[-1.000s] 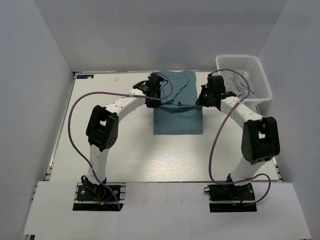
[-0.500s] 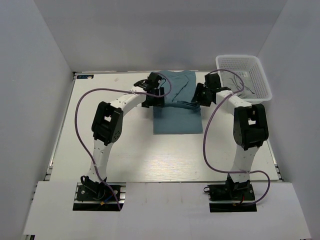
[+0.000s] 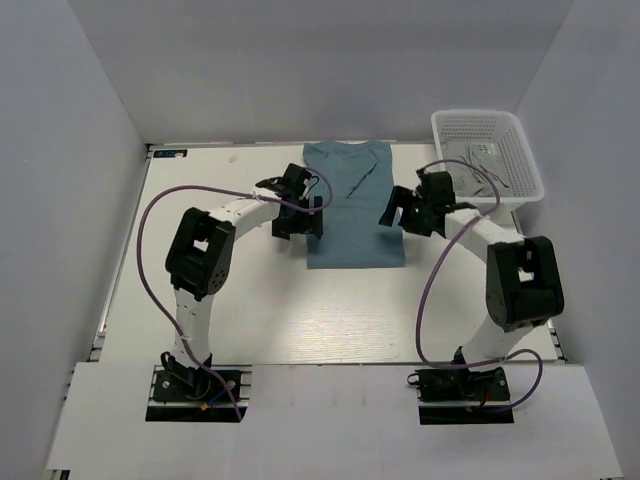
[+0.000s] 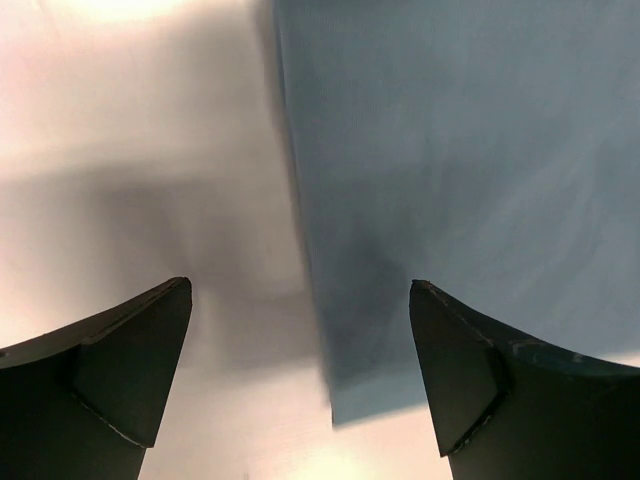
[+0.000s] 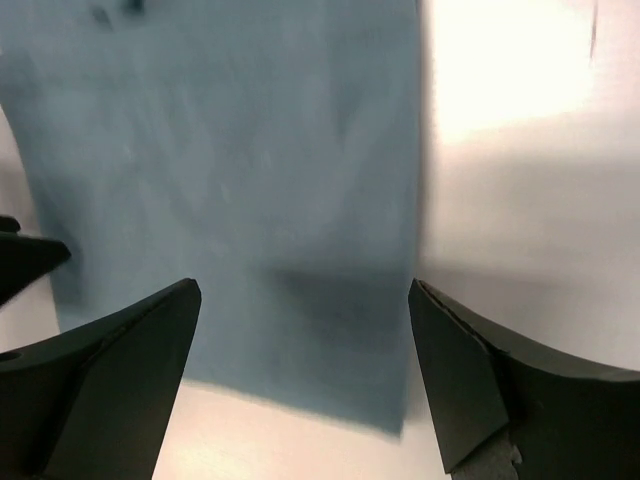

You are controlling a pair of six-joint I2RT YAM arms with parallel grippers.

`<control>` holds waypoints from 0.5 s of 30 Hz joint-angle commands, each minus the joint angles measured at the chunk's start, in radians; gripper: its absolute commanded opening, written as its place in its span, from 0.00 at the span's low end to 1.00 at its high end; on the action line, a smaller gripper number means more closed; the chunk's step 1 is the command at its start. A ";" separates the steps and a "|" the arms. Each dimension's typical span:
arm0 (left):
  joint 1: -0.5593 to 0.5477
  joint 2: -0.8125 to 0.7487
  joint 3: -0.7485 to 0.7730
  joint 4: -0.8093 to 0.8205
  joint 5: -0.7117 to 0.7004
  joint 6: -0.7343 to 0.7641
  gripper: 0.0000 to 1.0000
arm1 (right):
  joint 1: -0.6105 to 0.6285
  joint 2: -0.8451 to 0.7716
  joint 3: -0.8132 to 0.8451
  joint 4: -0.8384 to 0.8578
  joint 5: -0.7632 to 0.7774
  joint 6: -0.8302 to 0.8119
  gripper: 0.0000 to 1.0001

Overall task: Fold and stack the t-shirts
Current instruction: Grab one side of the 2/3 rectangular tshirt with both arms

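T-shirt (image 3: 355, 215) on white table (image 3: 250, 300); grey walls (image 3: 330, 70); basket (image 3: 441, 128) perhaps holds cloth (image 3: 478, 158).

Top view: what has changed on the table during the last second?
The left tool and right tool let go of the shirt and drew back nearer, beside its edges, open and empty. Its raised crease now lies flat. The shirt's place and the basket stayed.

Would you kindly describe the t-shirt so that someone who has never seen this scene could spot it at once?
On the white table, look at the middle of its far edge. There lies the t-shirt, folded into a long strip, collar farthest away. It is the only teal-blue thing; the basket to its right is white.
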 commanded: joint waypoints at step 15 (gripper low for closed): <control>-0.044 -0.277 -0.470 0.144 0.191 -0.083 1.00 | -0.005 -0.376 -0.535 0.182 -0.001 0.069 0.90</control>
